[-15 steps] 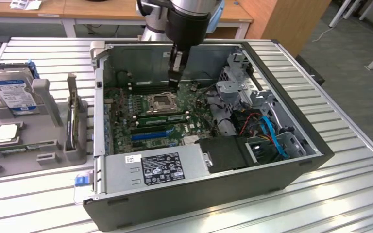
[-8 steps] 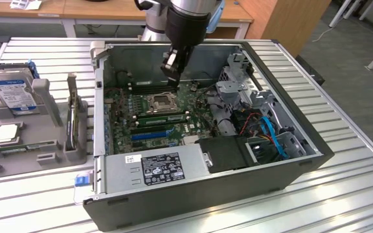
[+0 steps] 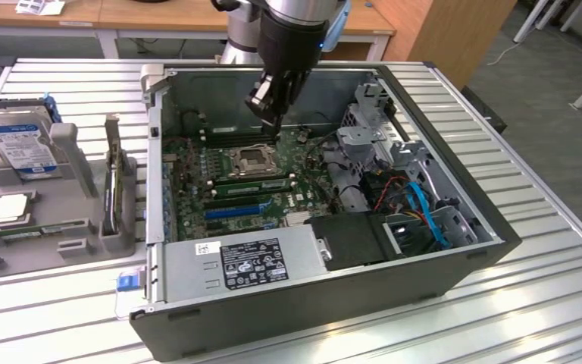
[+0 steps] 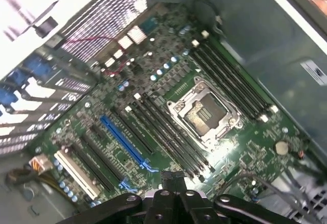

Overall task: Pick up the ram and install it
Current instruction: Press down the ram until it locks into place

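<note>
A green ram stick [image 3: 255, 183] stands in a motherboard slot just in front of the empty CPU socket [image 3: 249, 158]. Another green stick [image 3: 30, 230] lies in the grey holder at the exterior view's left. My gripper [image 3: 270, 118] hangs inside the open computer case, above the near side of the socket and clear of the board. In the wrist view the gripper [image 4: 173, 176] is shut, with nothing showing between its fingers. Below it are the socket [image 4: 204, 114] and the rows of long black slots [image 4: 168, 132].
The case walls [image 3: 160, 152] surround the board. A power supply [image 3: 240, 262] fills the case's near side, and a drive cage with blue cables [image 3: 412, 205] stands at the right. The grey holder [image 3: 73, 163] carries a hard drive [image 3: 16, 144] and a processor chip [image 3: 8, 207].
</note>
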Controlling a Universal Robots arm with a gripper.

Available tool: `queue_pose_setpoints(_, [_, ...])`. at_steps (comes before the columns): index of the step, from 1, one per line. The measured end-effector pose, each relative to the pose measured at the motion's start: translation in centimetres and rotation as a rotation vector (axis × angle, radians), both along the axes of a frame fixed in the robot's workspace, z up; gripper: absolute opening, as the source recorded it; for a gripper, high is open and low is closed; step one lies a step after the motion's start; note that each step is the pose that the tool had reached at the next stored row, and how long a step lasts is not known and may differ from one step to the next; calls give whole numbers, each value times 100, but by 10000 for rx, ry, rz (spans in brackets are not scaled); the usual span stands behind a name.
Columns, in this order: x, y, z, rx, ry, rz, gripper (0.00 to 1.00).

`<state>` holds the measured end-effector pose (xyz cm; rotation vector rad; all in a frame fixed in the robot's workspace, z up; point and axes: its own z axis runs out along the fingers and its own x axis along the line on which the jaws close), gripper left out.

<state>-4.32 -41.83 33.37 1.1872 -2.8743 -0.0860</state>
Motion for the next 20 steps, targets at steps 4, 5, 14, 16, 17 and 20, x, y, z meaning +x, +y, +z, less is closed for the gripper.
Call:
queue_pose_setpoints(4, [0,0,0,1,0,-734,11])
queue_pose_setpoints(5, [0,0,0,0,0,-915,11])
queue_pose_setpoints(14, [0,0,0,0,0,-2545,11])
queue_pose_setpoints(16, [0,0,0,1,0,-2920,11])
queue_pose_setpoints(17, [0,0,0,0,0,-3101,11])
queue_pose_setpoints(20, [0,0,0,1,0,-3640,11])
